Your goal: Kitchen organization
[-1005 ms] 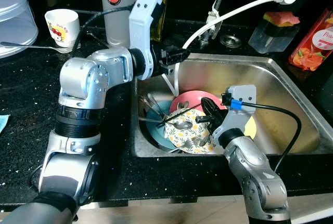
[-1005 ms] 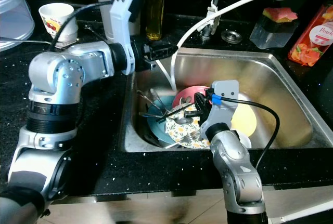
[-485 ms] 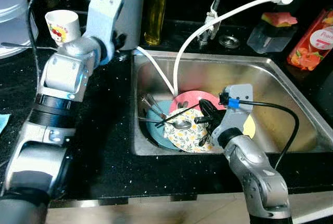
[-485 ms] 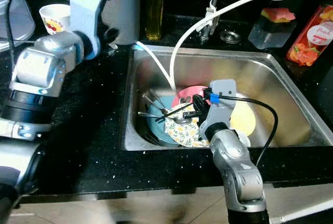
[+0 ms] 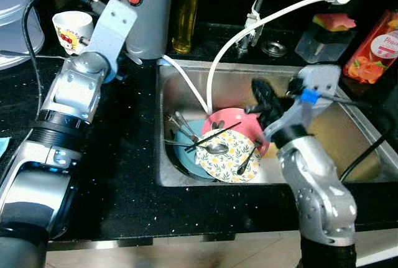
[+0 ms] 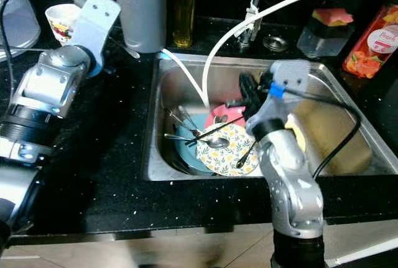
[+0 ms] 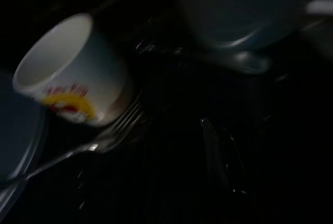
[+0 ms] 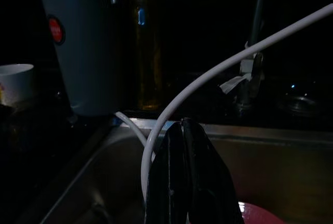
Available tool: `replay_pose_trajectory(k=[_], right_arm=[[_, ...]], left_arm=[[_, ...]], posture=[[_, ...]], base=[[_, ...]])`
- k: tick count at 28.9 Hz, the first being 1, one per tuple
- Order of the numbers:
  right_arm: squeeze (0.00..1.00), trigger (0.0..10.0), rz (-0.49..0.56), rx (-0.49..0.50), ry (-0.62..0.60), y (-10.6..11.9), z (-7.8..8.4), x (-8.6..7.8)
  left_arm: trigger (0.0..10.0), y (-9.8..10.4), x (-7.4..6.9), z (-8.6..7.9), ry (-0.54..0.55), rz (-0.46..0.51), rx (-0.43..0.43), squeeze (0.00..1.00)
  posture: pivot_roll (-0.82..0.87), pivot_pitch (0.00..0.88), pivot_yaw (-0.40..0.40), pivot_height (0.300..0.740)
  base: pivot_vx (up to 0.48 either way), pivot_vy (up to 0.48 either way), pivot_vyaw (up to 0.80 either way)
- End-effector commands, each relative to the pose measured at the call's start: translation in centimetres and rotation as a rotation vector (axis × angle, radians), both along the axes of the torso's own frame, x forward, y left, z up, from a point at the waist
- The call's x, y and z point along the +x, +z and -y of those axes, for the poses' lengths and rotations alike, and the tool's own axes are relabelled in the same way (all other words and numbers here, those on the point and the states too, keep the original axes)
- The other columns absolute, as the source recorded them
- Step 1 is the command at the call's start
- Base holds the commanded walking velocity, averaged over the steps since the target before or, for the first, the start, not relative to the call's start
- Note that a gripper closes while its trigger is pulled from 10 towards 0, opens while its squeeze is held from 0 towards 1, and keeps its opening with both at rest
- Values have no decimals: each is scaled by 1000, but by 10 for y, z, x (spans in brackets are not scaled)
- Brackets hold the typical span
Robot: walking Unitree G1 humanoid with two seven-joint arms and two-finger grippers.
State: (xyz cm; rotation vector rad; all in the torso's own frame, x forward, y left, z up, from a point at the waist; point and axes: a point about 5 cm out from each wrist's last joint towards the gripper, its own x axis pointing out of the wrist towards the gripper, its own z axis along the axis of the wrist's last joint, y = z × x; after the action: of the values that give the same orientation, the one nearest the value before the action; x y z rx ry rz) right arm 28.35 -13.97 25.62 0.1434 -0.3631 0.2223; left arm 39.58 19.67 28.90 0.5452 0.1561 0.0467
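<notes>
Now the right gripper (image 5: 261,97) hovers above the floral plate (image 5: 229,155), fingers pressed together (empty). Left gripper's opening: cannot tell; a white cup (image 7: 73,70) lies just ahead.

Both arms are built of rounded silver-grey metal segments joined by black ribbed collars at the joints. The left arm (image 5: 65,112) ends in a pale blue-white wrist housing, flat and angular, with a black cable looping from behind it. The right arm (image 5: 317,181) carries a similar light grey wrist housing with a bright blue tag, and a black cable arcs from it. The right end effector (image 8: 184,182) has two long, glossy black fingers.
</notes>
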Motion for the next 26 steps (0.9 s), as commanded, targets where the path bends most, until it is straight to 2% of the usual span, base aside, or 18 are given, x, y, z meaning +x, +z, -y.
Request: replay_pose_trajectory(k=[1,4,9,10,13,14,15,16,18,19,22,23,24,26], right_arm=[[0,10000,-23,8,-5,-4,1,0],[0,10000,-41,10,3,-8,-1,1],[0,10000,-59,6,19,-12,-4,1],[0,10000,-74,3,27,-15,-7,1],[0,10000,-87,2,34,-18,-8,1],[0,10000,-93,2,37,-19,-9,1],[0,10000,-100,3,40,-21,-10,1],[0,10000,-100,3,40,-21,-10,1],[0,10000,-102,5,44,-21,-10,1],[0,10000,-102,5,44,-21,-10,1],[0,10000,-119,8,67,-24,-15,0],[0,10000,-119,8,67,-24,-15,0],[0,10000,-149,-4,98,-31,-20,-3],[0,10000,-161,-10,109,-34,-22,-4]], left_arm=[[10000,3,1,-12,67,-8,-6,0],[10000,1,2,-20,96,-14,-18,0],[10000,2,4,-23,117,-18,-42,0],[10000,3,5,-32,174,-16,-119,0],[10000,4,7,-41,215,-12,-145,0],[10000,5,8,-42,203,-15,-119,0],[10000,8,11,-38,161,-9,-31,0],[10000,8,11,-38,161,-9,-31,0],[10000,14,13,-31,124,21,74,0],[10000,14,13,-31,124,21,74,0],[10000,10,18,-18,18,-8,222,0],[10000,10,18,-18,18,-8,222,0],[10000,1,20,-14,-8,-44,289,0],[10000,-2,21,-14,-10,-57,302,0]], posture=[[237,70,-98,740],[242,73,-96,740],[242,74,-93,740],[245,76,-92,740],[245,76,-92,740],[251,78,-92,740],[252,80,-91,740],[252,80,-91,740],[254,81,-89,740],[254,81,-89,740],[260,85,-89,740],[260,85,-89,740],[266,92,-87,740],[268,94,-87,740]], base=[[0,0,0],[0,0,0],[0,0,0],[0,0,0],[0,0,0],[0,0,0],[0,0,0],[0,0,0],[0,0,0],[0,0,0],[0,0,0],[0,0,0],[0,0,0],[0,0,0]])
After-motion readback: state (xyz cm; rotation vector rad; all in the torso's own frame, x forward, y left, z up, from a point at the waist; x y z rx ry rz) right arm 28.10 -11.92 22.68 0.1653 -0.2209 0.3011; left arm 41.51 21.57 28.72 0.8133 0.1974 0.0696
